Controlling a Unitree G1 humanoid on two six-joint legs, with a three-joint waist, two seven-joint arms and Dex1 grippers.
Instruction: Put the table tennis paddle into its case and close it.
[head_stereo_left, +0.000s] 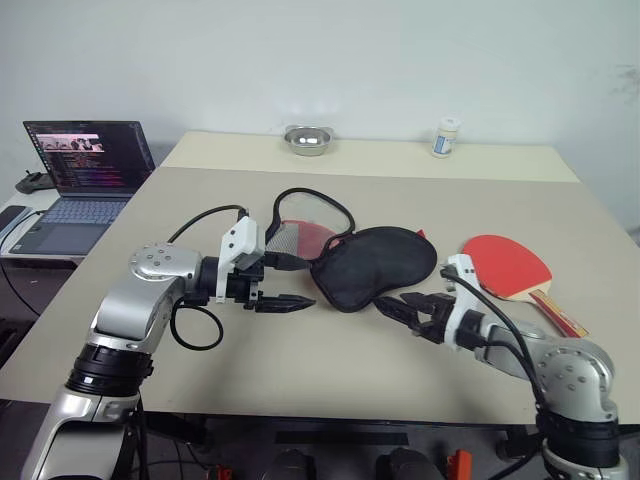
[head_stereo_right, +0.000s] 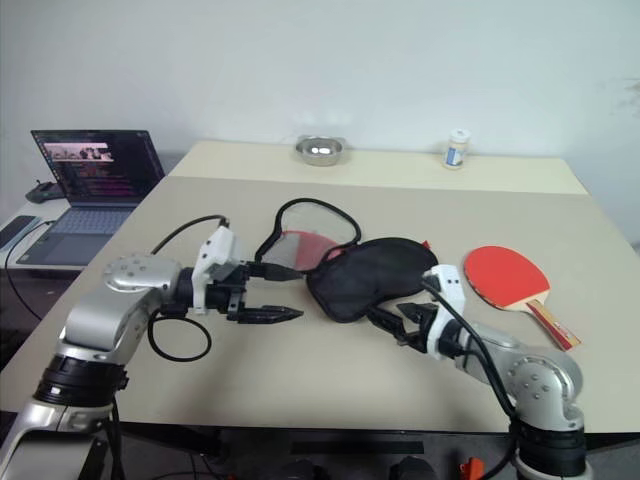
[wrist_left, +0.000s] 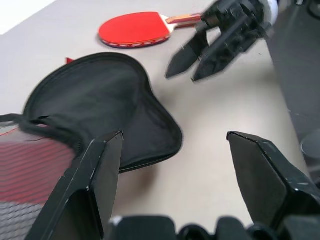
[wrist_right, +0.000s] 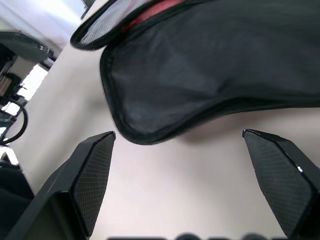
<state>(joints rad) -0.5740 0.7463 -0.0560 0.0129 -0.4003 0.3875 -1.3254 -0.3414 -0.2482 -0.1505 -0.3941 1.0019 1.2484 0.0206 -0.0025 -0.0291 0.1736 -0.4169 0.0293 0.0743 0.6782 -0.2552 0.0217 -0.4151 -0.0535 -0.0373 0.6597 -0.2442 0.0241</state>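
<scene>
— Both of my grippers are empty, then? Where do they sit?

— Yes. My left gripper (head_stereo_left: 283, 301) hangs left of centre in the head view with its fingers spread, just beside the case's near-left edge. My right gripper (head_stereo_left: 415, 311) sits right of centre, jaws spread wide, pointing at the near edge of the case, holding nothing.

— And the things themselves?

— The case (head_stereo_left: 372, 265) lies mid-frame on the table (head_stereo_left: 300, 360), black face up, its red-and-mesh flap (head_stereo_left: 298, 238) splayed open toward upper left. The table tennis paddle (head_stereo_left: 510, 268) lies apart from it at right of the frame, red face up, handle toward the lower right corner.

— So which step is this?

— The opening one, I judge: nothing is packed yet. Next I would pin or lift the case's open mouth with one gripper, then fetch the paddle by its handle with my right
</scene>
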